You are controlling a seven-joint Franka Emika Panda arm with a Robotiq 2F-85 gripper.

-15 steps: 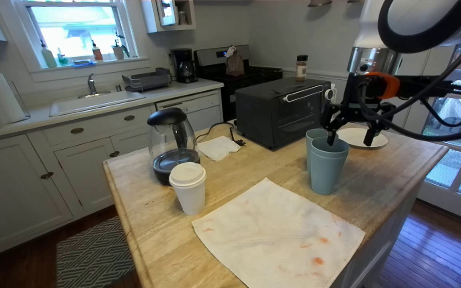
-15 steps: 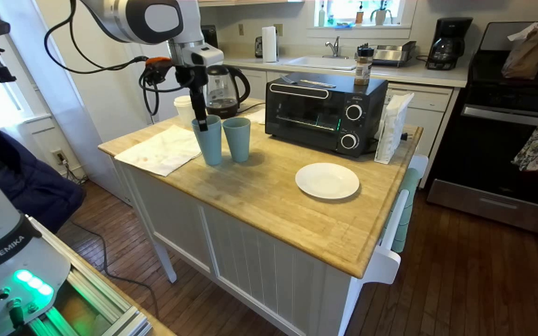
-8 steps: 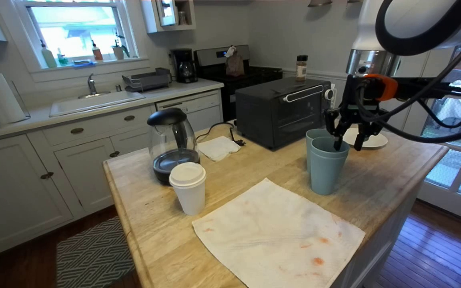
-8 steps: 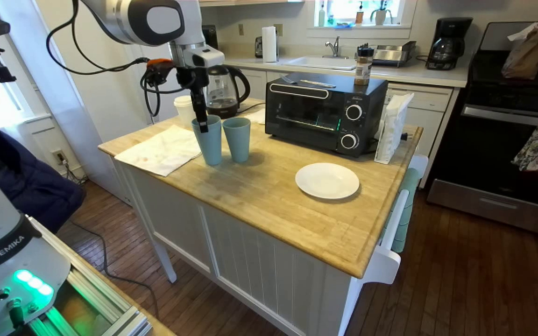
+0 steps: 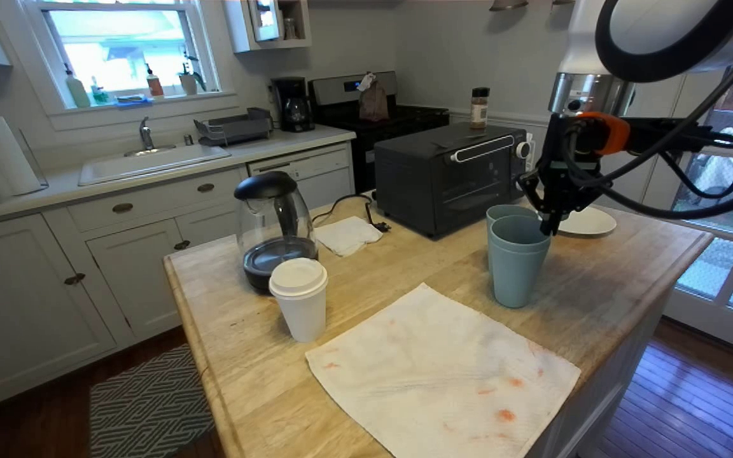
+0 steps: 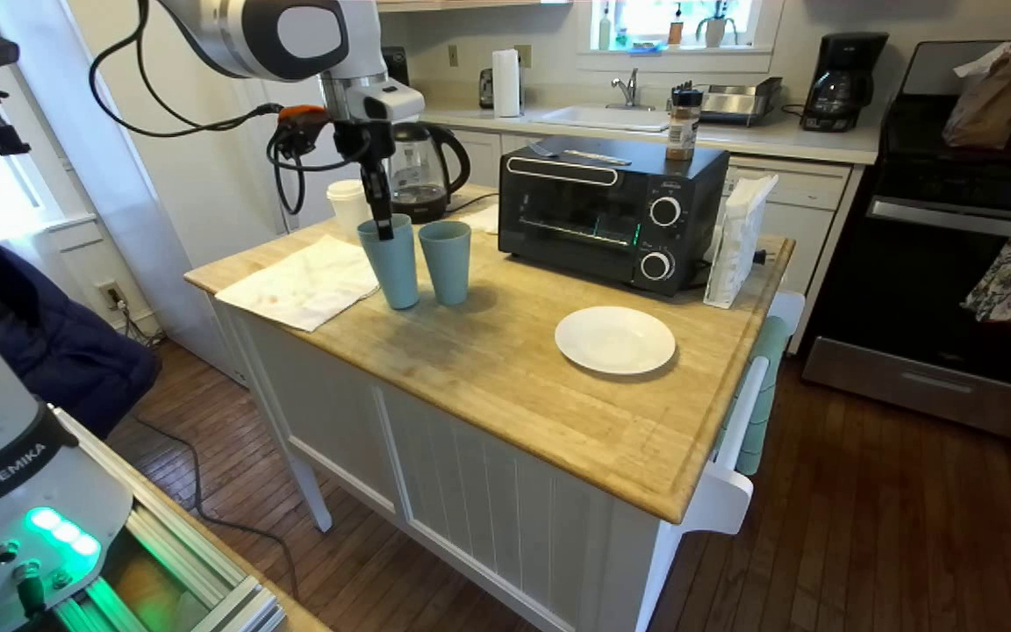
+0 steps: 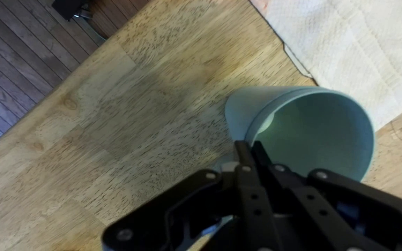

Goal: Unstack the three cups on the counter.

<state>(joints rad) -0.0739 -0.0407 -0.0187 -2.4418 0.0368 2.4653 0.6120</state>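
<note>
You see a white cloth with orange spots (image 5: pixel 443 375) near a white lidded cup (image 5: pixel 300 308) standing just beside a black-lidded clear glass kettle (image 5: pixel 274 235). On your black box-shaped toaster oven (image 6: pixel 593 219) stands a dark-capped spice jar (image 5: pixel 480 109); near the oven lies a round white plate (image 6: pixel 615 341).

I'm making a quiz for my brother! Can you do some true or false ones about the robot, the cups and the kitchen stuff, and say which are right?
1. The gripper pinches a blue cup by its rim. True.
2. All the blue cups are in one stack. False: another blue cup stands separately.
3. A jar stands on the toaster oven. True.
4. The toaster oven is pink. False: it's black.
5. The white cup has a lid. True.
</note>
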